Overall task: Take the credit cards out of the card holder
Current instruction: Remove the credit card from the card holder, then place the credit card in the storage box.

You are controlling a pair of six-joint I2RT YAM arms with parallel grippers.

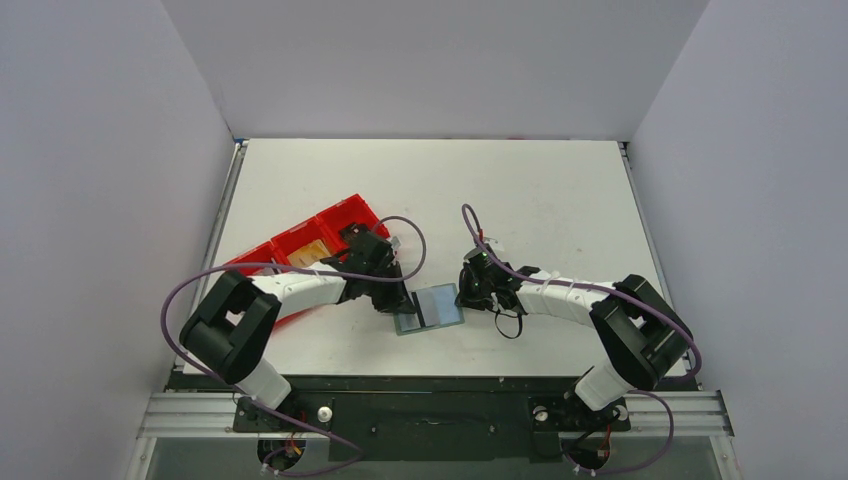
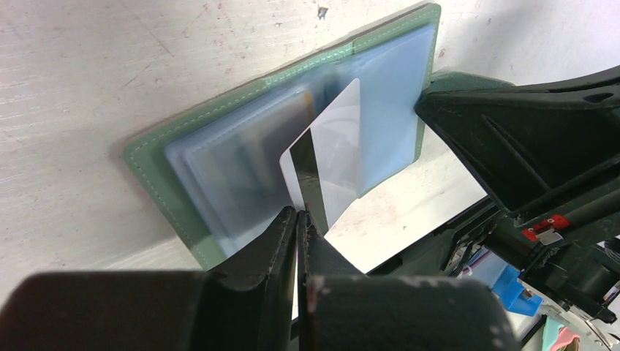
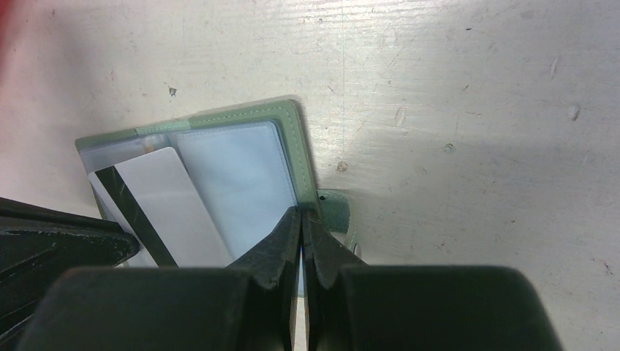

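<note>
Slippage is risked: the white credit card (image 2: pixel 329 146), partly out of the card holder (image 2: pixel 146 164) on the worktop (image 1: pixel 540 190), is pinched at one end by the left hand (image 2: pixel 298 213); the right hand (image 3: pixel 301 210) is shut at the holder's tab.

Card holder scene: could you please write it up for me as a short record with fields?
card holder: open flat on table, clear sleeves up
white card: black stripe, tilted over the holder; whether clear of its sleeve unclear
left jaws: shut on white card's corner
right jaws: shut, tips at holder's edge beside the tab
red tray: at table's left, tan card in middle compartment
</note>
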